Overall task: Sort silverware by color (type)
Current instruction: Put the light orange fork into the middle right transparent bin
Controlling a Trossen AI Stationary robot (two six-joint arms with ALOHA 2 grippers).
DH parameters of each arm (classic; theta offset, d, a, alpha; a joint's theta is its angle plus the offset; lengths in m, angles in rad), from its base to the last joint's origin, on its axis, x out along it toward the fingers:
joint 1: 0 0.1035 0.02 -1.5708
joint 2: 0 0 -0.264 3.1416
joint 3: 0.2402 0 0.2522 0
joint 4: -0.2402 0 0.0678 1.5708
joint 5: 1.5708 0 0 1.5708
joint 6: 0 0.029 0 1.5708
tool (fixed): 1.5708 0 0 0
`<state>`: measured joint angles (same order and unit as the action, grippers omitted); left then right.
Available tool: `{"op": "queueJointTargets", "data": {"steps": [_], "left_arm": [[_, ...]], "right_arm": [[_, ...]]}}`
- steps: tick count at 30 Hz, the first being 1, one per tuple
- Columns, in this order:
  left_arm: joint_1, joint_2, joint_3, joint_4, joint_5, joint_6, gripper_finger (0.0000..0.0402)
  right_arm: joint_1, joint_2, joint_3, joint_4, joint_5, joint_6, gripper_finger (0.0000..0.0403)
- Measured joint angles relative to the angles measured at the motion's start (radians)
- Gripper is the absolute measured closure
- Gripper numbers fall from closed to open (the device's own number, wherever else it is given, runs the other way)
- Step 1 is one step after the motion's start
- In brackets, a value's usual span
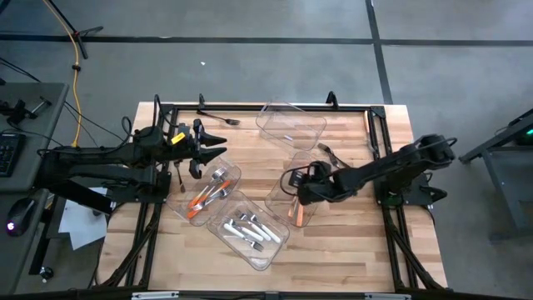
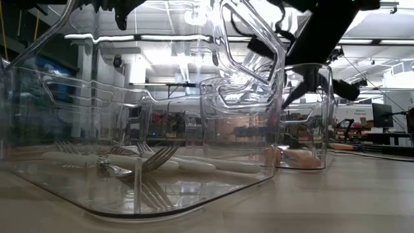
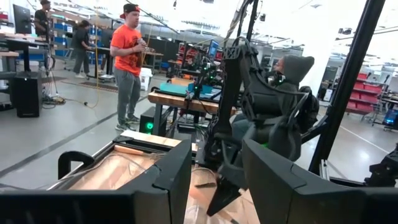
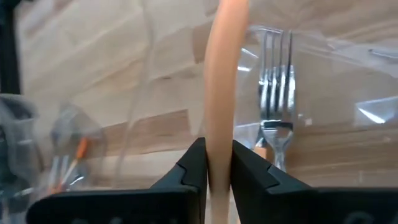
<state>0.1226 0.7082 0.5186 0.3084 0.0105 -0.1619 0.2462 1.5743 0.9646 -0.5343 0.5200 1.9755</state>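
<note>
High view first: from above, the sorting looks well along. One clear bin (image 1: 208, 194) holds orange-handled cutlery (image 1: 202, 200), the bin beside it (image 1: 265, 247) holds white-handled pieces (image 1: 247, 229), and a third bin (image 1: 301, 185) sits under the right gripper (image 1: 293, 185), with an orange-handled piece (image 1: 293, 212) at its near end. An empty-looking bin (image 1: 291, 125) waits at the far edge, and a few dark pieces lie loose on the table (image 1: 350, 242): one black fork (image 1: 219, 117) by the far rail, another (image 1: 327, 151) just past the third bin and one by the left arm's base, so those seem left to do. The left gripper (image 1: 210, 148) hovers near the orange bin with its fingers partly open and nothing in them. Low view shows white handles (image 2: 187, 165) lying flat in the nearest bin; the rest is glare through plastic, hard to read. Left wrist view confirms its fingers (image 3: 171, 183) stand partly open, empty. Right wrist view shows that gripper (image 4: 219, 163) clamped tight on an orange handle (image 4: 225, 74), held over a bin where a fork (image 4: 276, 87) rests.
</note>
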Motion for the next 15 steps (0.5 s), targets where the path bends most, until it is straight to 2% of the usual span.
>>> {"op": "queueJointTargets", "data": {"steps": [8, 15], "left_arm": [[0.000, 0.000, 0.000, 0.003, 0.000, -0.001, 0.0271], [0.000, 0.000, 0.000, 0.005, 0.000, -0.002, 0.0271]], "right_arm": [[-0.031, 0.052, 0.000, 0.007, -0.096, 0.044, 0.0362], [-0.031, 0.051, 0.000, 0.009, -0.130, 0.048, 0.0349]]}}
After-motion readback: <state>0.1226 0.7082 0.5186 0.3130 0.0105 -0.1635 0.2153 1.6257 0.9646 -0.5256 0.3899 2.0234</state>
